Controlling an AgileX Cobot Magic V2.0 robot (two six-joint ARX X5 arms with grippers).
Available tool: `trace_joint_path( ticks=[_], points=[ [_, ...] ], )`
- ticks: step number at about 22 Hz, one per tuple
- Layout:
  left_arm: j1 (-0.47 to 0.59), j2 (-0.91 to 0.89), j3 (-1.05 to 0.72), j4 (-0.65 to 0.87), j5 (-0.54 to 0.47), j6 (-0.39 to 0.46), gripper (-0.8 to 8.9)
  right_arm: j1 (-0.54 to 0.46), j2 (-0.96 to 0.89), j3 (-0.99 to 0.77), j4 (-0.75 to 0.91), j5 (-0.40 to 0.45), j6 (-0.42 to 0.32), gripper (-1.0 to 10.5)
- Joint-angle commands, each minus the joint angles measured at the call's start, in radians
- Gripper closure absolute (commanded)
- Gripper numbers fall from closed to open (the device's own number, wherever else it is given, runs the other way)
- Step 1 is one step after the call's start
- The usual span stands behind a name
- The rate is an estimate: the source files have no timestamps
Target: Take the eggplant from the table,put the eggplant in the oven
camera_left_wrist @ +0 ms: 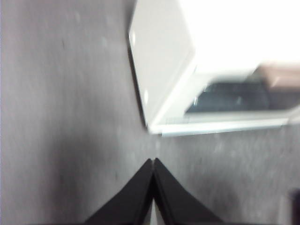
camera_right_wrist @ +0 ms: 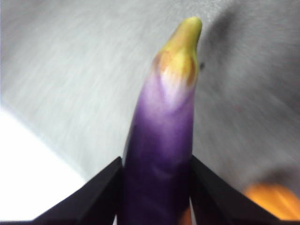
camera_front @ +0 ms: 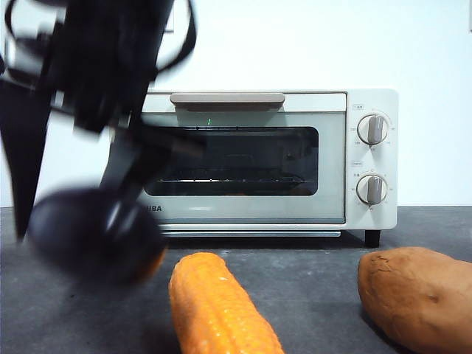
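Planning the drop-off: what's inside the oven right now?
Through the closed oven door's dark glass, only a wire rack shows, with nothing visible on it. Corners stay too dark to judge. The right gripper holds the eggplant outside.

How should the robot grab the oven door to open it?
By the beige bar handle along the door's top edge, from the front: it runs level, so jaws could close above and below it. The left gripper is shut and empty; the right gripper holds the eggplant.
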Motion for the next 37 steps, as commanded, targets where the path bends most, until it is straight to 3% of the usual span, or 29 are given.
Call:
trace_joint_path(
  ticks=[1, 6, 8, 11, 12, 21, 24, 28, 33, 37],
  points=[
    [0.003, 0.007, 0.057, 0.011, -0.002, 0.02, 8.08, 0.02, -0.044, 0.076, -0.109, 0.001, -0.143, 8.0],
    [-0.003, 0.039, 0.12, 0.01, 0.023, 0.019, 8.07, 0.039, -0.203, 0.096, -0.323, 0.11, -0.333, 8.1],
    [-0.026, 0.076, 0.143, 0.01, 0.051, 0.016, 8.07, 0.05, -0.266, 0.096, -0.405, 0.221, -0.359, 8.1],
    [-0.098, 0.151, 0.193, 0.011, 0.051, 0.016, 8.07, 0.065, -0.346, 0.095, -0.523, 0.451, -0.356, 8.1],
    [-0.126, 0.177, 0.212, 0.011, 0.051, 0.016, 8.07, 0.066, -0.374, 0.094, -0.523, 0.478, -0.354, 8.1],
    [-0.365, 0.552, 0.56, -0.121, 0.047, 0.104, 8.07, 0.067, -0.591, 0.094, -0.523, 0.605, -0.328, 8.1],
    [-0.402, 0.673, 0.661, -0.147, 0.035, 0.125, 8.07, 0.066, -0.666, 0.094, -0.523, 0.61, -0.321, 8.1],
    [-0.447, 0.8, 0.761, -0.195, -0.059, 0.16, 8.07, 0.067, -0.767, 0.093, -0.523, 0.634, -0.297, 8.1],
    [-0.477, 0.867, 0.799, -0.219, -0.142, 0.192, 8.07, 0.067, -0.826, 0.074, -0.523, 0.634, -0.291, 8.1],
    [-0.492, 0.884, 0.803, -0.276, -0.142, 0.2, 8.07, 0.067, -0.861, 0.04, -0.523, 0.65, -0.277, 8.1]
  ],
)
